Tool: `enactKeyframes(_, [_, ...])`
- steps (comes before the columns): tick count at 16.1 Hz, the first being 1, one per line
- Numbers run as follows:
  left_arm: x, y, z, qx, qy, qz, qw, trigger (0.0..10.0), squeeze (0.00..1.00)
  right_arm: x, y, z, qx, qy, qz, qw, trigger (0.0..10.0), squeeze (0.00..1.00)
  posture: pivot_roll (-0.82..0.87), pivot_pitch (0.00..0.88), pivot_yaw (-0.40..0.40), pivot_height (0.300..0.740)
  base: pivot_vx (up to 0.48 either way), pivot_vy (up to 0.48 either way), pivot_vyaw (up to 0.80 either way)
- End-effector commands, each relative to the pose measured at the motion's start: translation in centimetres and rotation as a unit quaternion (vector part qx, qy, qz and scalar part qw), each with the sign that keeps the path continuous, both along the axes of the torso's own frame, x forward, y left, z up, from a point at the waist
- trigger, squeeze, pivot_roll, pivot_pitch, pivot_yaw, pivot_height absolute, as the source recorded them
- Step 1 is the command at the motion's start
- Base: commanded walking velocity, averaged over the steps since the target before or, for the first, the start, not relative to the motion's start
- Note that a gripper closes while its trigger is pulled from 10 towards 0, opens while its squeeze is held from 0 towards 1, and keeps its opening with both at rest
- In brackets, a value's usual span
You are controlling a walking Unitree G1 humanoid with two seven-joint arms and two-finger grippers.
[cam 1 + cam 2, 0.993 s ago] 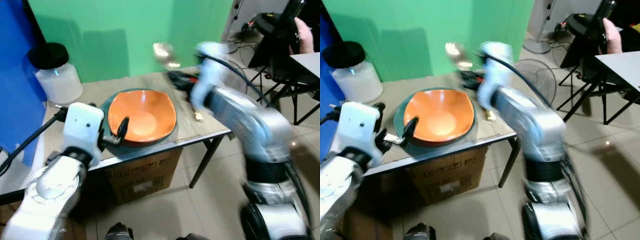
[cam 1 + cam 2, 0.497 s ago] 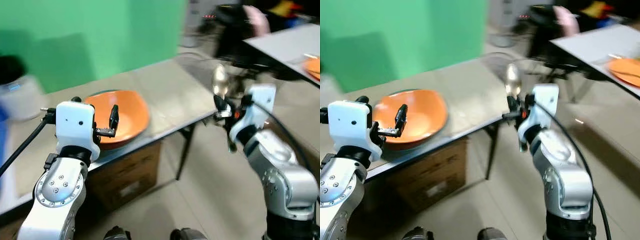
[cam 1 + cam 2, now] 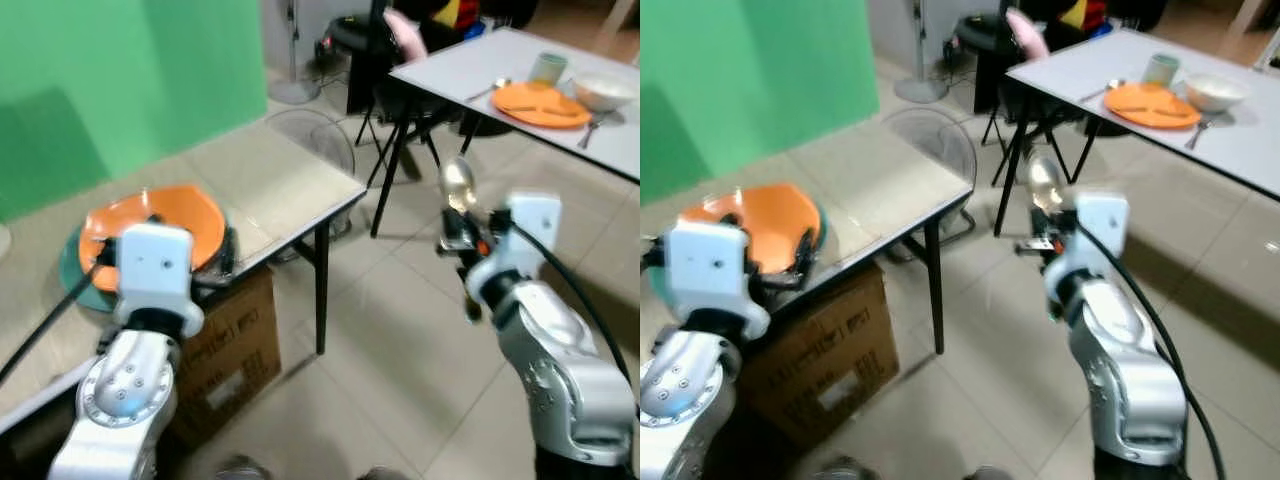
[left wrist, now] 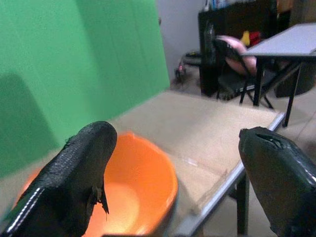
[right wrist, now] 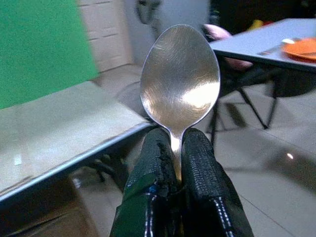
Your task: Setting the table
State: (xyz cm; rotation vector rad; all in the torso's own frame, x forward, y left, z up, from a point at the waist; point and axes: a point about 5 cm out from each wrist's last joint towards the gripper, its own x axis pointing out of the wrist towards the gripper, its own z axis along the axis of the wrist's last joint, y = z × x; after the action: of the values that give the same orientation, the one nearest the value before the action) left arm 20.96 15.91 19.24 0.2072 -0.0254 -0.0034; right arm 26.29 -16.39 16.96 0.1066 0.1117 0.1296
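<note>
My right gripper (image 5: 177,163) is pinching a metal spoon (image 5: 180,79) by the neck, both black fingers (image 5: 203,173) pressed against the handle from either side, and the bowl of the spoon is standing upright above them. In the head views I am holding it up in front of me on the right, over bare tiled floor (image 3: 400,330), with the spoon's bowl catching the light.

My left gripper (image 4: 173,173) is standing with its fingers spread wide apart, gripping nothing. Between and beyond those fingers an orange bowl (image 4: 128,197) is sitting on the wooden table (image 3: 260,180) at my near left. In the head views the bowl is resting on a dark plate (image 3: 72,275) near the table's front edge, just beyond my left wrist. A cardboard box (image 3: 235,340) is sitting on the floor under that table, and a green backdrop (image 3: 120,80) is standing behind it.

Far off to the right, well apart from both my arms, a white table (image 3: 480,75) is already carrying some things: an orange plate (image 3: 540,102) with cutlery lying across it, a white bowl (image 3: 600,92) just to its right, and a pale green cup (image 3: 547,68) behind the plate. A floor fan (image 3: 315,135) is lying low between the two tables, and a dark chair (image 3: 390,60) with something pink on it is standing at the far end of the white table.
</note>
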Motion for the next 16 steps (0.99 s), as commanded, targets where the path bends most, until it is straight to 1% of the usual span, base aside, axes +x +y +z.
enactKeyframes(1, [0.04, 0.3, 0.09, 0.007, -0.003, 0.006, 1.0, 10.0, 0.0, 0.22, 0.66, 0.81, -0.002, -0.017, 0.009, 1.0, 10.0, 0.0, -0.03, 0.052, -0.019, 0.74, 0.319, 0.0, -0.8])
enactKeyframes(2, [-0.01, 0.22, -0.02, 0.008, -0.002, 0.003, 1.0, 10.0, 0.0, 0.21, 0.76, 0.79, -0.009, -0.018, 0.009, 1.0, 10.0, 0.0, -0.04, 0.053, -0.021, 0.74, 0.315, 0.0, -0.55])
enactKeyframes(4, [-0.11, 0.05, -0.1, 0.007, -0.002, 0.0, 1.0, 10.0, 0.0, 0.11, 0.9, 0.66, -0.015, -0.018, 0.011, 1.0, 10.0, 0.0, -0.03, 0.056, -0.025, 0.74, 0.313, 0.0, 0.0])
enactKeyframes(9, [-0.09, 0.01, -0.15, 0.003, -0.004, -0.007, 1.0, 10.0, 0.0, 0.18, 0.79, 0.43, -0.009, -0.012, 0.001, 1.0, 10.0, 0.0, -0.03, 0.057, -0.023, 0.74, 0.368, 0.0, 0.0])
enactKeyframes(16, [0.12, 0.67, -0.5, 0.009, 0.002, -0.01, 1.0, 10.0, 0.0, -0.06, 0.17, 0.43, 0.009, -0.005, -0.02, 1.0, 10.0, 0.0, -0.05, 0.05, 0.006, 0.74, 0.4, 0.0, -0.8])
